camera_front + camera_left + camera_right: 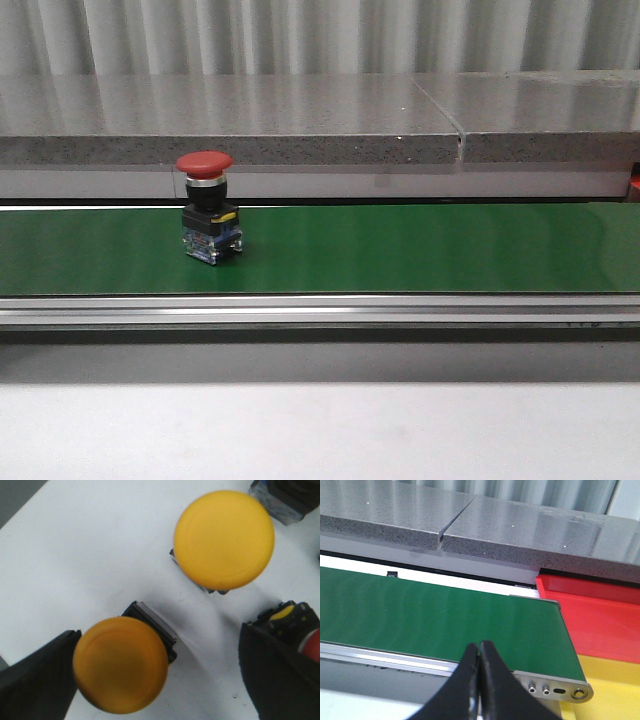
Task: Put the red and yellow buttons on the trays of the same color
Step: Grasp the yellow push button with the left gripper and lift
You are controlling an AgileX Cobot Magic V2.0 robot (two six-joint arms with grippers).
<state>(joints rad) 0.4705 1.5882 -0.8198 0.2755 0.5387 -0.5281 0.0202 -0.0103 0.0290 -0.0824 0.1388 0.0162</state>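
1. Red button [207, 219]: mushroom cap, black/blue base, upright on green belt, left part.
2. Two yellow buttons [224, 539], [120, 664]: caps up, on white surface.
3. Red tray [595, 615], yellow tray [615, 687]: adjacent, past belt end.

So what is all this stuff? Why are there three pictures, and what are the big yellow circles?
It's a robot with two arms, and each picture comes from a different camera. The front view looks over a green conveyor belt, where one red mushroom-shaped push button stands upright. The left wrist view looks down from the left arm at a white surface. Those circles are two yellow push buttons seen from above: the darker one sits between the open left gripper's black fingers, the brighter one stands apart. The right wrist view shows the right gripper, fingers closed and holding nothing, above the belt's end, beside a red plastic tray and a yellow plastic tray.
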